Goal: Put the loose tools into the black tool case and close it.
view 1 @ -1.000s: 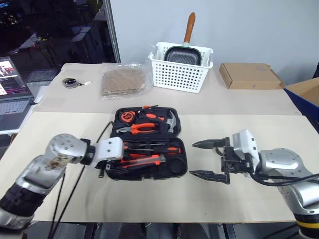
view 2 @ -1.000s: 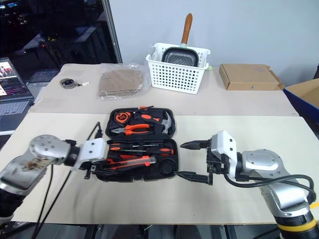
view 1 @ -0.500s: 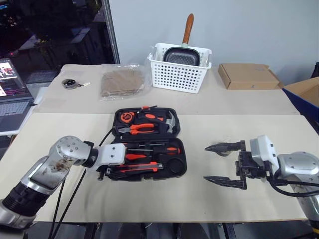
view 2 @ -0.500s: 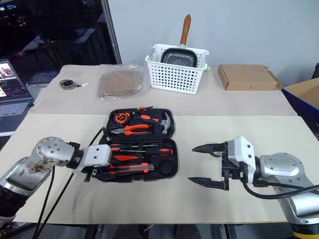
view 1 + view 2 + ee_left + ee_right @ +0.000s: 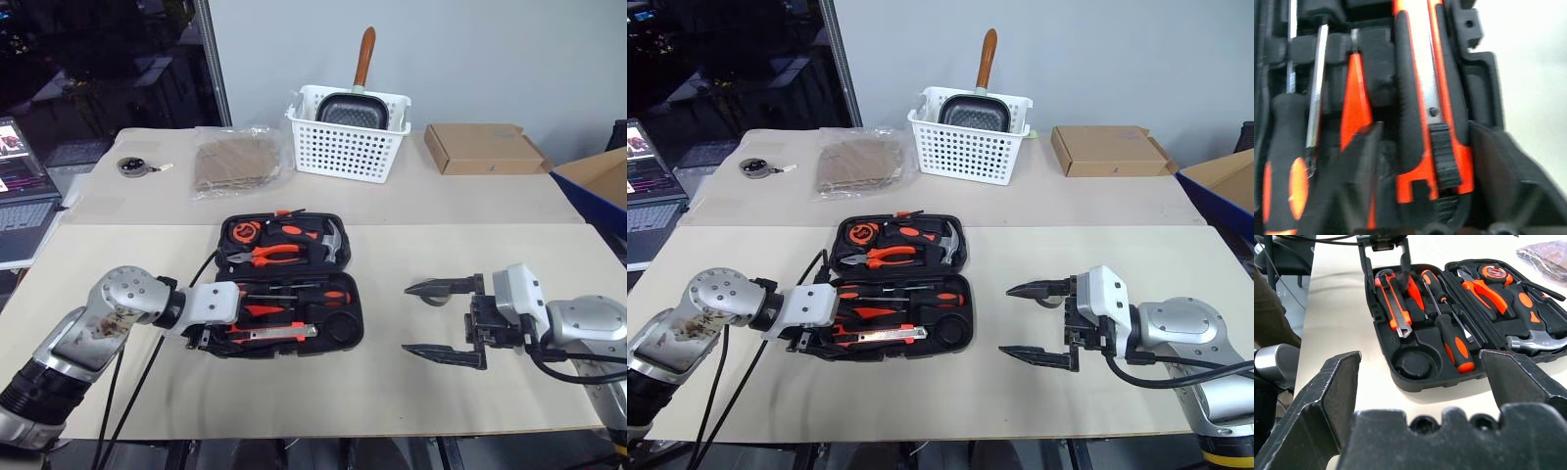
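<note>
The black tool case (image 5: 358,333) lies open in the middle of the table. My left gripper (image 5: 208,338) is at the left end of its near half, open. Its fingers (image 5: 1359,171) straddle the end of the orange-and-black utility knife (image 5: 1425,98), which lies in the front slot. Beside the knife lie a small orange pointed tool (image 5: 1413,289) and two screwdrivers (image 5: 1449,333). The round slot (image 5: 1415,364) is bare. My right gripper (image 5: 408,319) hangs open to the right of the case, holding nothing. A small pale round thing (image 5: 431,299), maybe the tape ring, shows behind its upper finger.
The far half of the case holds pliers (image 5: 274,255) and a hammer (image 5: 328,238). At the back stand a white basket (image 5: 343,147) with a pan, a cardboard box (image 5: 485,147), a plastic bag (image 5: 235,162) and a grey disc with a cord (image 5: 132,164). A laptop (image 5: 20,196) is at far left.
My left gripper's jaws have widened and the utility knife now rests flat in its slot. My right gripper has drawn back to the right, away from the case.
</note>
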{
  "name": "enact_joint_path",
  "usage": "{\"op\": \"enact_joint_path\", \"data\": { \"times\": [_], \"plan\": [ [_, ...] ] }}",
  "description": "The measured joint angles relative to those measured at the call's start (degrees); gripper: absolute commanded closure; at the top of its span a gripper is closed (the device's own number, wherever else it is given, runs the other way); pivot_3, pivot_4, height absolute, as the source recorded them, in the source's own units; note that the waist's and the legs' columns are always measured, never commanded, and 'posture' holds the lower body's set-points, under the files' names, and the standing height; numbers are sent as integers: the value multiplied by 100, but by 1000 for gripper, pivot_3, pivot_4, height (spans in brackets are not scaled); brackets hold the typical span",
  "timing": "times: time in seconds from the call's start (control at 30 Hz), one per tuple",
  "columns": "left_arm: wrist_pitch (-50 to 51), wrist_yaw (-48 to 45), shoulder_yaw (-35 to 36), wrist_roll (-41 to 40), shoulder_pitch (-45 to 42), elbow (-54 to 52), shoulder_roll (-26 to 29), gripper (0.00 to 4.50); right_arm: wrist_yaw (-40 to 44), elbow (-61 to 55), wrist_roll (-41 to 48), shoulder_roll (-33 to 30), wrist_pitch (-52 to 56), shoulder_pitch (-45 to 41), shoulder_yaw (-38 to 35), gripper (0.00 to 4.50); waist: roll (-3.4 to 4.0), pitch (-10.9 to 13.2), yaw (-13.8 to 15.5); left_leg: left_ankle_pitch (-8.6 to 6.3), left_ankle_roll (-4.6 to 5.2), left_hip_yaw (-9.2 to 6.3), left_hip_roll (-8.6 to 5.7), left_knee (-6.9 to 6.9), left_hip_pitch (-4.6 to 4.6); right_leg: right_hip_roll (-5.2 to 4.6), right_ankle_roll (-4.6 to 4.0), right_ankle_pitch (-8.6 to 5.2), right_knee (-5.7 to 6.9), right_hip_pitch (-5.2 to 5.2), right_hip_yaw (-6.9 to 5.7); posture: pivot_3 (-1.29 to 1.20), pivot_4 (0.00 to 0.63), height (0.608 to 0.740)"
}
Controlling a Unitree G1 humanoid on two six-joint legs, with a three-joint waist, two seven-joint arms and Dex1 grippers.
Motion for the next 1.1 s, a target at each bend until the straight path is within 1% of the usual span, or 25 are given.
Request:
{"op": "enact_joint_path", "data": {
  "times": [0.07, 0.1, 0.17, 0.23, 0.27, 0.3, 0.33, 0.43, 0.47, 0.63, 0.77, 0.87, 1.03, 1.1],
  "plan": [
    [229, -19, 132, -304, 96, -54, -85, 456, -6, -1, -1, 0, 0, 0, 2, 0, 0, 0, 11, 0, 0, 0, -1, 0, -3, -5, 1, 0, -1, -1, -2, 0, 150, 740],
    [359, -33, 226, -497, 163, -122, -112, 678, -11, -1, -1, 0, 0, -1, 10, 0, -2, 1, 17, 0, 0, 0, -1, 1, -7, -7, 1, 0, -1, -2, -4, 0, 150, 740],
    [764, -3, 595, -1004, 294, -290, -167, 1259, -30, 0, -9, 2, 0, -7, 31, 0, -2, 1, 22, 0, 0, -1, -2, 3, -7, -12, 2, 0, -2, -2, -5, 0, 150, 740],
    [1113, 109, 1003, -1466, 365, -498, -236, 2051, -40, 4, -40, 12, 0, -31, 80, 0, -2, 1, 28, 0, -1, -3, -2, 6, -6, -13, 2, 0, 0, 0, -7, 0, 150, 740],
    [1258, 199, 1182, -1677, 400, -630, -288, 2348, -43, 9, -48, 15, 0, -54, 121, 0, -2, 1, 30, 1, -1, -3, -2, 6, -5, -15, 2, 0, 1, 2, -7, 0, 150, 740],
    [1394, 381, 1321, -1846, 437, -753, -428, 2867, -46, 36, -58, 29, 0, -122, 188, 0, 0, 1, 33, 1, -1, -3, -4, 7, -2, -17, 4, 1, 4, 5, -6, 0, 150, 740],
    [1444, 504, 1357, -1892, 458, -817, -549, 3086, -50, 51, -61, 50, 0, -165, 221, 0, 0, 1, 34, 1, -2, -3, -5, 8, -1, -17, 5, 1, 5, 5, -5, 0, 150, 740],
    [1347, 947, 1364, -1827, 878, -973, -888, 4203, -53, 106, -94, 63, 0, -229, 262, 0, 0, 1, 23, 2, -3, -2, -6, 8, 3, -15, 4, 2, 6, 8, -3, 0, 150, 740],
    [1299, 1067, 1337, -1781, 1039, -1017, -973, 4469, -52, 123, -99, 63, 0, -232, 265, 0, -1, 1, 22, 2, -3, -3, -5, 8, 1, -14, 3, 3, 6, 6, -4, 0, 150, 740],
    [921, 1857, 1227, -1317, 1569, -1063, -1486, 4469, -57, 129, -105, 64, 0, -277, 289, 0, -1, 1, 62, 4, -6, -5, -5, 8, 3, -17, 1, 5, 5, 9, -5, 0, 150, 740],
    [689, 2149, 1180, -1080, 2012, -1063, -1549, 4469, -93, 128, -110, 64, 1, -277, 291, 0, 0, 1, 63, 3, -6, -5, -3, 8, 7, -18, 0, 5, 6, 11, -5, 0, 150, 740],
    [522, 2132, 1064, -933, 2294, -1133, -1432, 4469, -158, 124, -109, 61, 1, -266, 287, 0, 7, -4, 66, 3, -6, -4, -3, 7, 9, -22, 0, 5, 6, 12, -3, 0, 150, 740],
    [569, 2227, 891, -830, 2129, -1066, -1431, 4469, -170, 123, -109, 36, 3, -223, 281, 0, 22, -13, 93, 10, -11, -5, -4, 8, 20, -23, -1, 6, 4, 26, -4, 0, 150, 740],
    [916, 2315, 875, -970, 1927, -997, -1619, 4469, -173, 118, -108, 23, 6, -203, 271, 0, 33, -19, 105, 17, -8, -5, -5, 8, 22, -24, 2, 11, 3, 31, -3, 0, 150, 740]
  ]
}}
